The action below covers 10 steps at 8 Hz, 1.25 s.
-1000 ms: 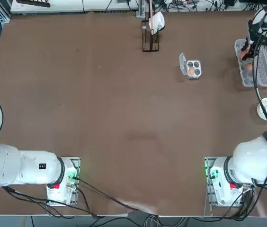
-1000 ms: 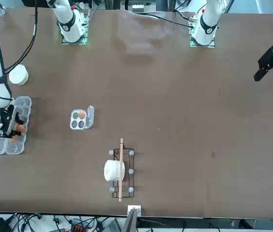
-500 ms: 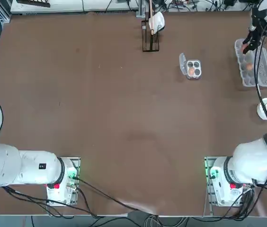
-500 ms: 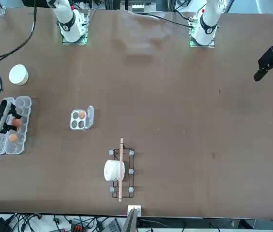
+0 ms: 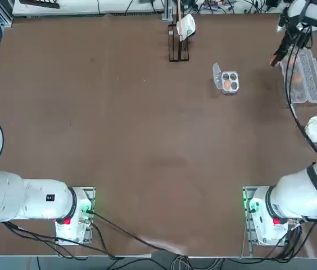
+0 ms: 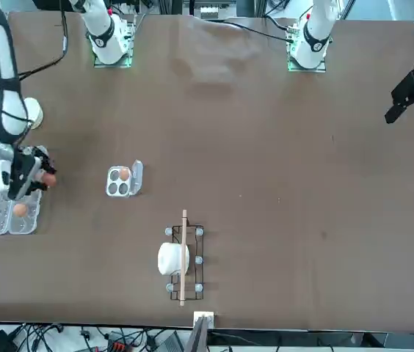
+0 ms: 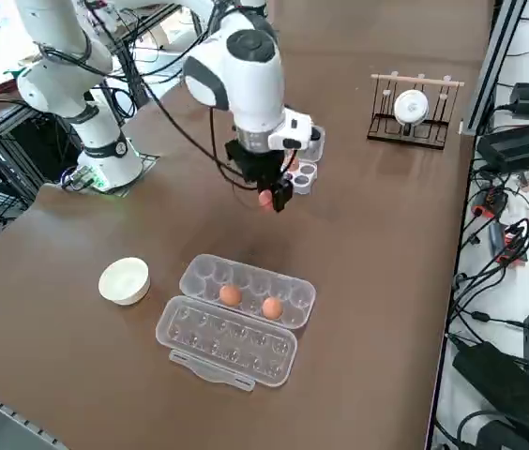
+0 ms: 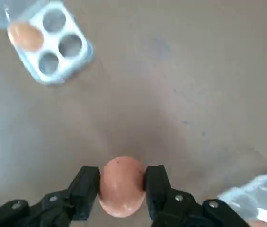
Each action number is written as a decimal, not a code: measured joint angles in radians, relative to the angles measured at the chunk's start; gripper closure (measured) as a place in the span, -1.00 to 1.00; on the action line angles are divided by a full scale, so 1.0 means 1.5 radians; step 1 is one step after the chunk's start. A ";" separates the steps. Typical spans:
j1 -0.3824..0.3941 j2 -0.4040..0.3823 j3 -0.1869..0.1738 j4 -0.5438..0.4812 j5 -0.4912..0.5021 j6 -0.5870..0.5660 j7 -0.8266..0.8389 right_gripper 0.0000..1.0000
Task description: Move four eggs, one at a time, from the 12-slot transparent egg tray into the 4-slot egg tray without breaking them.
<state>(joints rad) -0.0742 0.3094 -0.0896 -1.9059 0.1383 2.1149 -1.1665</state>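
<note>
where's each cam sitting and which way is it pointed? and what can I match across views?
Top: overhead, looking down, both arm bases along the bottom edge, right hand far right.
Front: across the table facing the robot, bases at top, right hand at left.
Right side: raised at the robot's right, looking diagonally down; the right arm fills the middle.
Right wrist: on the wrist, looking past its fingers shut on an egg.
Shared: all four show the 4-slot egg tray with one egg in it.

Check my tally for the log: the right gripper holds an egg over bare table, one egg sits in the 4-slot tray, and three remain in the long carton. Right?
Not quite: the long carton holds two eggs, as the right side view shows; the rest stands.
</note>
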 joint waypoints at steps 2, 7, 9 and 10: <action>0.058 -0.022 0.002 -0.030 0.000 0.000 0.163 -0.14; 0.179 -0.026 0.004 -0.050 0.000 0.029 0.462 -0.14; 0.204 -0.013 0.004 -0.049 0.000 0.067 0.539 -0.14; 0.213 -0.002 0.004 -0.042 0.000 0.074 0.581 -0.14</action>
<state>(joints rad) 0.2453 0.3060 -0.0836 -1.9684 0.1380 2.2255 -0.2946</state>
